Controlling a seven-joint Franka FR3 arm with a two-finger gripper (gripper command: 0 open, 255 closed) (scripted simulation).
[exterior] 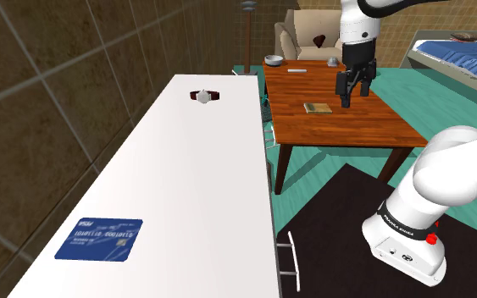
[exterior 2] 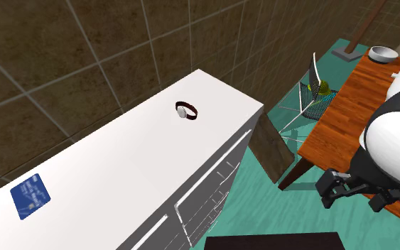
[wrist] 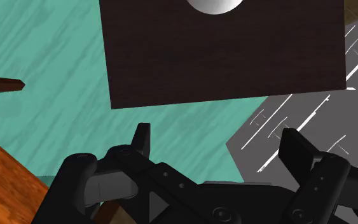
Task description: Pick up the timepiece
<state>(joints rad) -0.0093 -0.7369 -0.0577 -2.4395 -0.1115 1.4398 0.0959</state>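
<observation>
**Shoulder view.** One white counter [exterior: 185,186], one wooden table [exterior: 346,127] and one white arm [exterior: 457,169] are shown. On the counter, one blue card [exterior: 99,240] is placed toward 7 o'clock. One timepiece [exterior: 204,96], a wristwatch with a pale face and a dark strap, is laid flat toward 12 o'clock, well apart from the card. Pale print is carried by the card and dark lettering by the arm near its foot; neither can be read. The arm is mounted on a dark stand [exterior: 338,245] at 4 o'clock, and its wrist is pointed downward over the table. The gripper [exterior: 353,100] is held at 3 o'clock of the timepiece, apart from it, with its fingers spread and nothing between them. One bowl [exterior: 274,60] is set on the table's 11 o'clock corner.
</observation>
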